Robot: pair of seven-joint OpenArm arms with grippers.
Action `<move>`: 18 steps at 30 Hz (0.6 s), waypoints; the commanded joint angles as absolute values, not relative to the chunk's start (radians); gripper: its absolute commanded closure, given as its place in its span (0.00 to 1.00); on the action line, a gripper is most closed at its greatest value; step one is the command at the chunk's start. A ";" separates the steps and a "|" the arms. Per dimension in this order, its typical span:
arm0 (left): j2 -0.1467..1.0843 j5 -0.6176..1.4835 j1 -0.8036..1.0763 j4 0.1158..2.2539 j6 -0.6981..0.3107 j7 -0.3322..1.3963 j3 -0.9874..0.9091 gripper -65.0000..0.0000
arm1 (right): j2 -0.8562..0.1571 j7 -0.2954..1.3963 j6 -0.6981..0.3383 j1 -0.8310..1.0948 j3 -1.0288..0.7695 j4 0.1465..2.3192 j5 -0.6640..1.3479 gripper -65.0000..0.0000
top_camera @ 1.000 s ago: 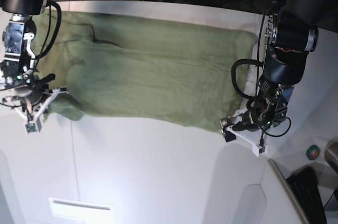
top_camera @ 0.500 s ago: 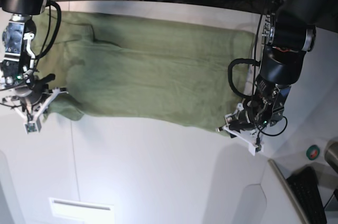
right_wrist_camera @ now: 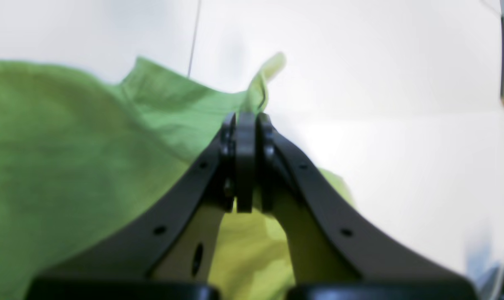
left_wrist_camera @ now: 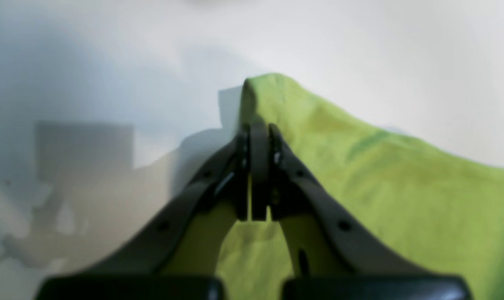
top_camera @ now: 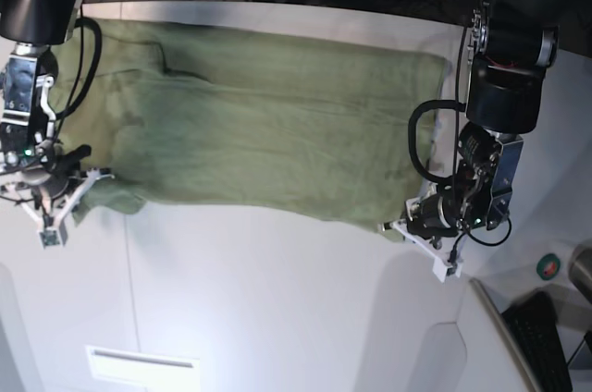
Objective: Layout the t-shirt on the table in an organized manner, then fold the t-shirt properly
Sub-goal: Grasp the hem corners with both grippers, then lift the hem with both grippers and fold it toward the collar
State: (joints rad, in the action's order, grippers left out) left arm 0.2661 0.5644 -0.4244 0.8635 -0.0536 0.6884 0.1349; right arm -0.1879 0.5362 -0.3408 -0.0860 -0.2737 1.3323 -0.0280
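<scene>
T-shirt point(top_camera: 268, 124) spread flat across tabletop point(top_camera: 277, 309). Left end effector point(left_wrist_camera: 256, 137) and right end effector point(right_wrist_camera: 244, 125) each pinching near-edge corner, 4 and 8 o'clock, likely to tension the hem before folding.

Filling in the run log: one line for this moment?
left gripper: shut on shirt corner | right gripper: shut on shirt corner | shirt: spread on table
</scene>
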 commanded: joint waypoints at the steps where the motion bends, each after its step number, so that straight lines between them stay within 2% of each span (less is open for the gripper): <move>1: 0.274 0.567 -0.430 0.894 -0.058 0.697 0.133 1.00 | -0.209 0.510 -0.338 -0.122 -0.278 1.337 -0.025 1.00; 6: 0.300 0.568 -0.354 0.970 -0.058 0.714 0.133 1.00 | -0.243 0.504 -0.337 -0.160 -0.278 1.254 -0.025 1.00; 11: 0.302 0.568 -0.306 1.026 -0.058 0.716 0.131 1.00 | -0.246 0.427 -0.337 -0.171 -0.278 1.194 -0.025 1.00; 18: 0.297 0.567 -0.298 1.040 -0.058 0.757 0.007 1.00 | -0.246 0.430 -0.337 -0.166 -0.274 1.190 -0.025 1.00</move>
